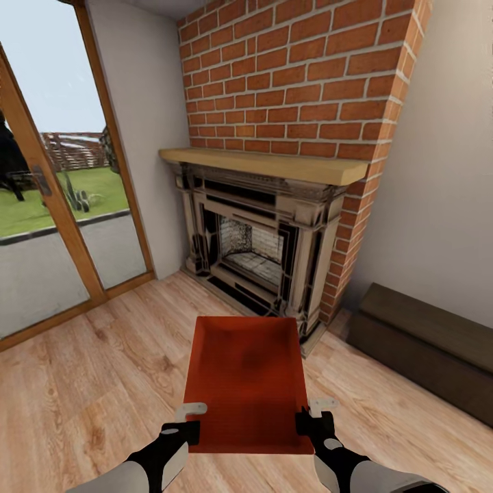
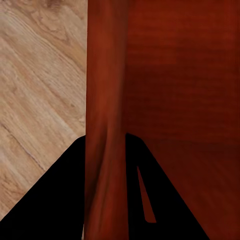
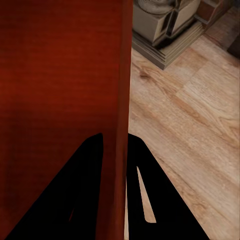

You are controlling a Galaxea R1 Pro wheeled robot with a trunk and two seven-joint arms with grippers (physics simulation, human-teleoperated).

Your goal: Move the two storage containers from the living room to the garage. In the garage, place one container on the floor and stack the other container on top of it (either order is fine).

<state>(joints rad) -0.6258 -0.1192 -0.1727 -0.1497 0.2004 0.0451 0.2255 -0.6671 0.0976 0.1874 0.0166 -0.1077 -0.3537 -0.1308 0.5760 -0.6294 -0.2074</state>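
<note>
One orange-red storage container (image 1: pixel 246 380) hangs in front of me above the light wood-plank floor (image 1: pixel 103 383) of the living room. My left gripper (image 1: pixel 183 428) is shut on its left wall (image 2: pixel 106 100), one finger (image 2: pixel 55 200) outside and one inside. On the opposite side, my right gripper (image 1: pixel 311 421) is shut on the right wall (image 3: pixel 121 100), whose rim runs between the fingers (image 3: pixel 150 200). The bin's open top faces me and its inside (image 3: pixel 55 90) looks bare.
A red brick fireplace (image 1: pixel 260 239) with a wooden mantel (image 1: pixel 263 164) stands straight ahead. Glass doors in a wood frame (image 1: pixel 61 205) are at the left. A long low dark cabinet (image 1: pixel 424 342) lines the right wall.
</note>
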